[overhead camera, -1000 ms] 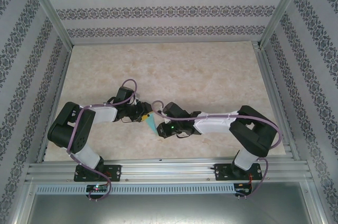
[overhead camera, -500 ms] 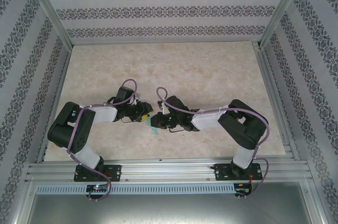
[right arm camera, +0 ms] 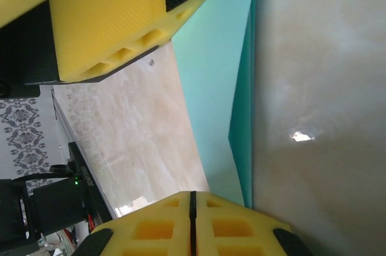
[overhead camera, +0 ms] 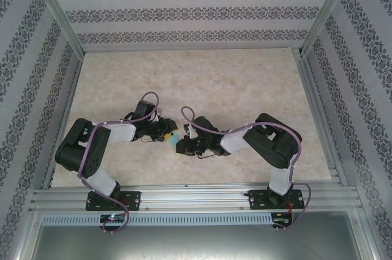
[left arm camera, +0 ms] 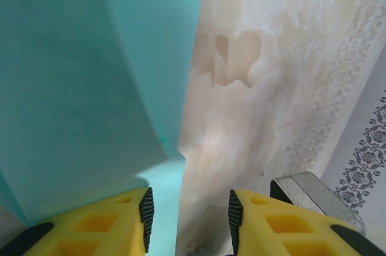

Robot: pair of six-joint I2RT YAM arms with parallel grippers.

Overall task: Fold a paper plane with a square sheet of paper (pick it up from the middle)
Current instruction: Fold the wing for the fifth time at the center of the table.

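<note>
Turquoise paper (overhead camera: 174, 142), folded into overlapping layers, is seen lying on the marbled table (overhead camera: 214, 82) in the narrow space where the two grippers meet, near the front middle of the surface.

From the left wrist camera, the paper (left arm camera: 78, 87) is spread across the upper left, with one layer laid over another and a straight folded edge running down towards the jaws. The left gripper (left arm camera: 188, 208) is held with its jaws apart. Bare table is visible in most of the gap between them. The paper's lower strip reaches into the left part of that gap, and the left finger (left arm camera: 90, 229) is placed over the sheet. Nothing is clamped between the two pads.

From the right wrist camera, the paper (right arm camera: 220, 57) runs as a narrowing strip from the top of the view down to the right gripper (right arm camera: 192, 198). That gripper's jaws are pressed together, and no paper is seen in the seam between them. The strip's lower end meets the edge of the finger to the right of the seam. Whether it is trapped beneath cannot be told. A yellow finger (right arm camera: 108, 20) of the left gripper (overhead camera: 170, 132) hangs just beside the paper's upper part.
</note>
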